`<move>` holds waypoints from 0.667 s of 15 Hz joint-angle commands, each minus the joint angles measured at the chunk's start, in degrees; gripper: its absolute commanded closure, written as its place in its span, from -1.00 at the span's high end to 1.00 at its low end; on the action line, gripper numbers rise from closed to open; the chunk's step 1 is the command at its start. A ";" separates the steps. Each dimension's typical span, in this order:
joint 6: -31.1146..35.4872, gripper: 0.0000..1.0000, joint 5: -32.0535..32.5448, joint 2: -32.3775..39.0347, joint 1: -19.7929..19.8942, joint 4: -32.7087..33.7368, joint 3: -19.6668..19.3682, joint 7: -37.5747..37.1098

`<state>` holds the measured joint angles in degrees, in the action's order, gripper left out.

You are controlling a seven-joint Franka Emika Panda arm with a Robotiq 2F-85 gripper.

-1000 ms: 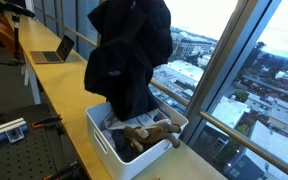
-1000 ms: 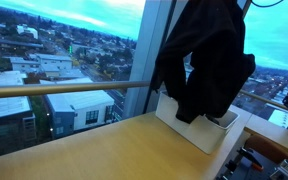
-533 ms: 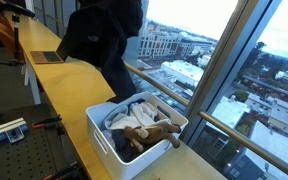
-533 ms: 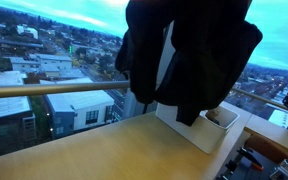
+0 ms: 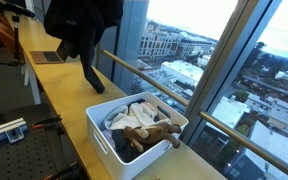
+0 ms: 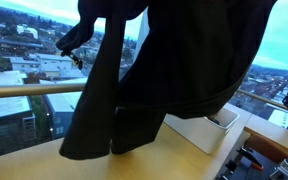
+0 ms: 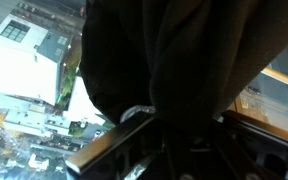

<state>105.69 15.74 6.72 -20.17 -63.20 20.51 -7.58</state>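
Counter edge: the wooden counter [image 5: 56,88] runs along the window glass [image 5: 219,60], with a laptop [image 5: 54,50] at its far end and a white bin [image 5: 101,138] at the near end.
Open room: the stretch of counter between the laptop and the bin.
Bin: holds pale cloth [image 5: 134,110] and a brown plush toy [image 5: 149,133].
Garment: the dark jacket [image 5: 79,25] hangs bunched and limp above that stretch, one end trailing low beside the bin.
Fingers: the gripper [image 7: 156,122] is nearly closed, pinching the jacket's cloth, which drapes over it.

I count one dark garment [image 5: 79,25], one white bin [image 5: 154,152], one laptop [image 5: 56,50] and one long wooden counter [image 5: 59,85]. Inside the bin I make out one brown plush toy [image 5: 149,133] and one pale cloth [image 5: 134,112].
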 commanded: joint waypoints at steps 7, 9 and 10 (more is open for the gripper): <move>5.96 -0.94 -7.01 2.43 5.86 -14.67 -1.63 -0.12; 9.13 -0.94 -9.16 1.25 7.83 -21.35 -1.81 0.10; 11.09 -0.94 -9.99 0.65 8.67 -24.74 -1.82 0.30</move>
<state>111.50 8.93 11.78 -13.77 -78.02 19.28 -7.67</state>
